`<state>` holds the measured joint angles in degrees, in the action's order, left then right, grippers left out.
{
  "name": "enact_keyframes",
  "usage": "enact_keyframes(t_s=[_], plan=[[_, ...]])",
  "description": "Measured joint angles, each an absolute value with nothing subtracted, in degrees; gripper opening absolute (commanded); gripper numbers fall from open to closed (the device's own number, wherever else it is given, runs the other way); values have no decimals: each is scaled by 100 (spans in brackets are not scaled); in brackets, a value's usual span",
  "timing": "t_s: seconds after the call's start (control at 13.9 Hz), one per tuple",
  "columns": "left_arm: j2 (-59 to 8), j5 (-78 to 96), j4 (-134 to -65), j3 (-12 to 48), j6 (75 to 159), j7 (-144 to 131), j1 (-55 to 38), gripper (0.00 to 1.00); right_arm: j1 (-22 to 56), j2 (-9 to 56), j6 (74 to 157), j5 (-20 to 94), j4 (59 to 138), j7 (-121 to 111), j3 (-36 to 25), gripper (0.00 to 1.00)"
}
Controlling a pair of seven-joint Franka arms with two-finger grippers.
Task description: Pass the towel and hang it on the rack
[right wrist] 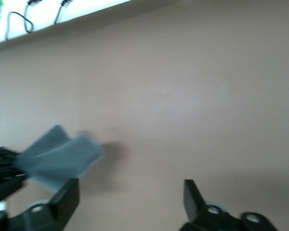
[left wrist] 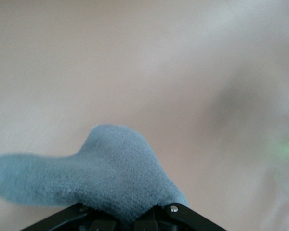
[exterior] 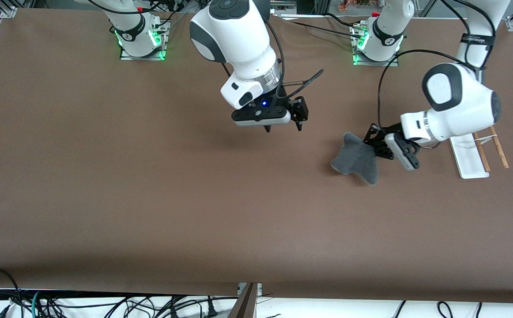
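The towel (exterior: pixel 357 159) (left wrist: pixel 101 168) (right wrist: pixel 58 161) is a small dark grey fuzzy cloth, crumpled and drooping, pinched at one edge in the left tool (exterior: pixel 378 145) above the surface (exterior: pixel 150 198). The rack (exterior: pixel 470 160), a flat white base with two thin wooden rods, sits toward the left arm's end.

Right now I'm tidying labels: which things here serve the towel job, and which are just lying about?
In the job:
towel, held by the left gripper
rack
right gripper, jaws open, waiting

Just lying about:
cables past the table edge
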<state>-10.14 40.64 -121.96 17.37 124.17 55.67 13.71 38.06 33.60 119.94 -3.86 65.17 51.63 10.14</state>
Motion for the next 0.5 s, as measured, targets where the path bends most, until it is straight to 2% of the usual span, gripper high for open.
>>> enact_keyframes(t_s=[0.29, 0.5], plan=[[-1015, 3433, -12197, 542, 11327, 5855, 1511, 0, 3158, 3278, 10850, -578, 6474, 3179, 756, 100], [-1068, 3098, -12152, 291, 11094, 6582, 2050, 0, 2605, 3075, 10254, -580, 6444, 1963, 327, 100]])
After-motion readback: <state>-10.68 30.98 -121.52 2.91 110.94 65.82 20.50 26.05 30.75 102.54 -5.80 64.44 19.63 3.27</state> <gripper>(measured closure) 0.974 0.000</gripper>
